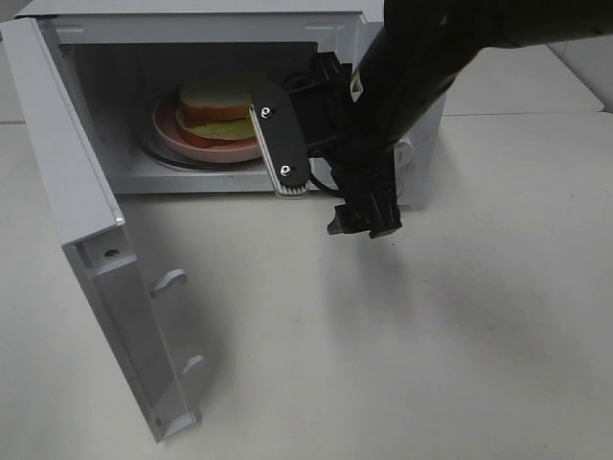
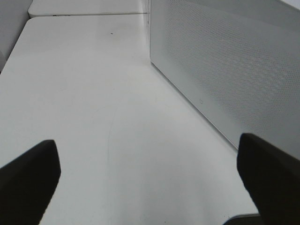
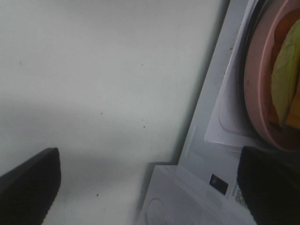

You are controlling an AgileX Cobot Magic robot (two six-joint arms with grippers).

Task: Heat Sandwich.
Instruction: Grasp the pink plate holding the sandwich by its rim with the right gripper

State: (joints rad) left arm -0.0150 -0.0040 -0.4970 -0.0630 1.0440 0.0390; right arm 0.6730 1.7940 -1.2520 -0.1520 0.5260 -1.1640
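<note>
1. Exterior high view: a white microwave stands on the pale bench with its door swung wide open on the side away from its control panel.
2. The sandwich is inside the microwave cavity. It lies on a round pink plate and is not touched by either hand.
3. Its top slice of bread is pale, and a yellow-green filling shows beneath it at the edge facing the microwave opening.
4. The right arm reaches down in front of the microwave and hides most of the control panel.
5. The right hand is at the front lip of the microwave, at the panel-side corner of the opening.
6. One black finger of that hand stands in front of the plate's rim in the exterior high view.
7. In the right wrist view both fingers are spread wide with nothing between them, so the right hand is released. That view shows the bench, the microwave's front sill, and the plate with green filling inside the cavity.
8. The left hand cannot be seen in the exterior high view.
9. In the left wrist view its two dark fingertips stand far apart over bare bench, so the left hand is released as well and holds nothing.
10. A white, finely dotted panel of the microwave rises beside the left hand, which does not touch it.
11. Two small latch hooks stick out from the inner face of the microwave door.
</note>
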